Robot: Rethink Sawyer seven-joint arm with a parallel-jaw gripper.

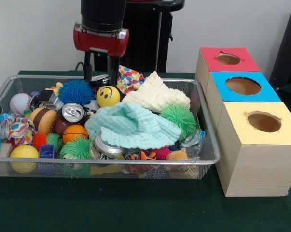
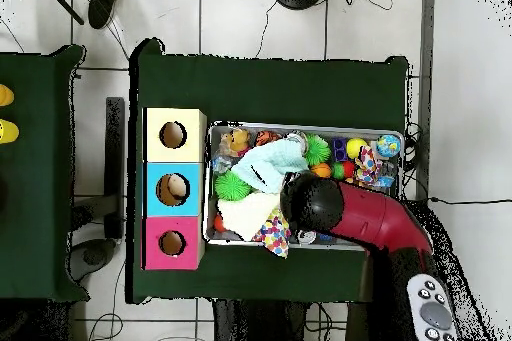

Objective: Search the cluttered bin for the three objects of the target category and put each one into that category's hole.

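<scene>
The silver wire-mesh bin (image 1: 111, 163) holds several toys, cans and cloths; it also shows in the overhead view (image 2: 300, 128). My gripper (image 1: 101, 82) hangs over the bin's far side with its two black fingers spread apart. It is between a blue spiky ball (image 1: 76, 91) and a polka-dot cloth (image 1: 130, 78), just behind a yellow smiley ball (image 1: 108, 95). A small dark and silver thing lies between the fingertips, not gripped. Three wooden boxes with round holes stand beside the bin: red (image 1: 227, 59), blue (image 1: 242, 86) and yellow (image 1: 261, 121). In the overhead view the wrist (image 2: 312, 202) hides the gripper.
A mint cloth (image 1: 131, 125) and a cream cloth (image 1: 155, 94) cover the bin's middle. A green spiky ball (image 1: 178, 118), a soda can (image 1: 73, 113), a small basketball (image 1: 75, 133), a baseball (image 1: 20, 102) and a burger toy (image 1: 43, 120) lie around them. The table has a dark green cover (image 1: 135, 208).
</scene>
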